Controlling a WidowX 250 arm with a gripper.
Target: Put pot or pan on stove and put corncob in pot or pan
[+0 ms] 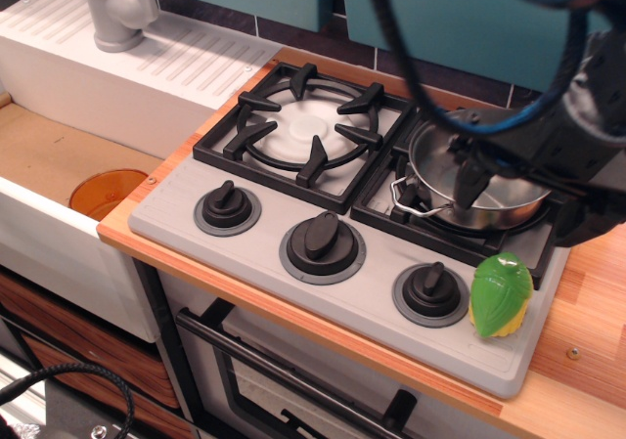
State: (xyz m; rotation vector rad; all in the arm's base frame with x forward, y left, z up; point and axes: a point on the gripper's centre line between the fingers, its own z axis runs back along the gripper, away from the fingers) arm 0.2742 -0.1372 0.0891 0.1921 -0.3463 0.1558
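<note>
Observation.image: blurred arm hides pot [509, 199] rear; fingers [468, 187] indistinct.

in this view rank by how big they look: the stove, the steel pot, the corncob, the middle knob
1. stove
2. steel pot, though partly hidden by the arm
3. corncob and middle knob look about alike; not ranked.

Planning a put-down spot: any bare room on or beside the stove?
Free: wood counter right of the stove; left burner grate, nothing on it. Crowded: right burner with pot and gripper over it; front-right corner, corncob beside a knob.
</note>
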